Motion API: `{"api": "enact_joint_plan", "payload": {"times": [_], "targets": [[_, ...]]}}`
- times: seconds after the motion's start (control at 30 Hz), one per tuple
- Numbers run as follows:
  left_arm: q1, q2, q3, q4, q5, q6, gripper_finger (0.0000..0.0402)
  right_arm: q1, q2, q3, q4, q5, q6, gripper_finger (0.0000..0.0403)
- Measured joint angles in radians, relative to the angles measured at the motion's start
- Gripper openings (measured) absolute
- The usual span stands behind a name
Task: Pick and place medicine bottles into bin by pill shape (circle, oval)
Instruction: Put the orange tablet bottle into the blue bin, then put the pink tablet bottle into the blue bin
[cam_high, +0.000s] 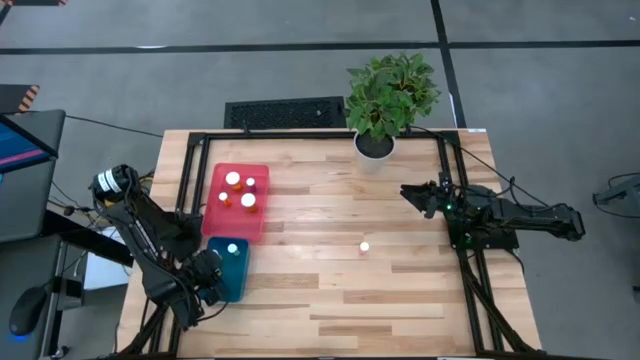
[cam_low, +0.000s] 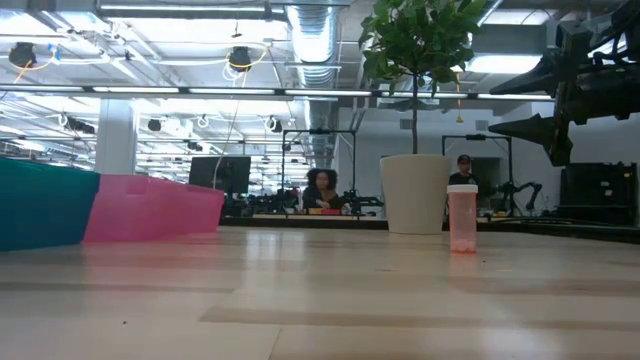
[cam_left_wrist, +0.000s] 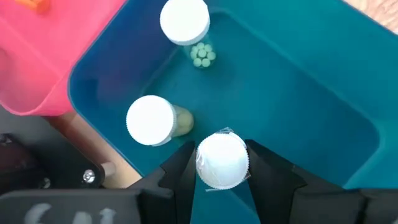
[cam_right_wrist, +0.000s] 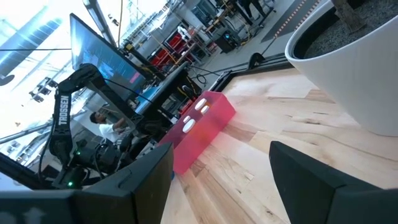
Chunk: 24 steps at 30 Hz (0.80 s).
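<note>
My left gripper (cam_left_wrist: 222, 180) reaches down into the teal bin (cam_high: 232, 268) at the table's near left and is shut on a white-capped medicine bottle (cam_left_wrist: 222, 160). Two more white-capped bottles (cam_left_wrist: 151, 120) (cam_left_wrist: 184, 22) stand in the teal bin, one over green round pills. The pink bin (cam_high: 237, 200) beyond it holds several bottles. One bottle with a pink body (cam_high: 365, 246) (cam_low: 462, 218) stands on its base at the table's middle. My right gripper (cam_high: 415, 193) is open and empty at the far right, above the table. My left gripper has the bottle between its two fingers (cam_left_wrist: 268, 177), which stand on opposite sides just under the white cap (cam_left_wrist: 214, 177). The fingers come from above, pointing down into the bin. The cap hides the bottle's body, and I cannot tell whether its base is on the bin floor.
A potted plant in a white pot (cam_high: 376, 145) stands at the far edge, close to my right gripper. A black frame (cam_high: 190, 180) runs along the table's sides. Bare wood (cam_high: 330, 300) lies between the bins and the right arm.
</note>
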Motion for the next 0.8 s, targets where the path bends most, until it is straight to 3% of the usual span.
{"api": "enact_joint_plan", "payload": {"times": [0.17,0.53,0.8], "targets": [[0.0,0.0,0.0,0.019,-0.001,-0.014,0.0132,0.0,0.0,0.0,0.0,0.001,-0.001,0.0276],[0.001,0.0,0.027,0.016,0.035,-0.028,0.022,0.0,0.0,0.0,0.0,0.003,-0.009,0.0276],[0.001,0.0,0.098,-0.006,0.016,-0.018,0.0231,0.0,0.0,0.0,0.0,0.003,-0.025,0.0276]]}}
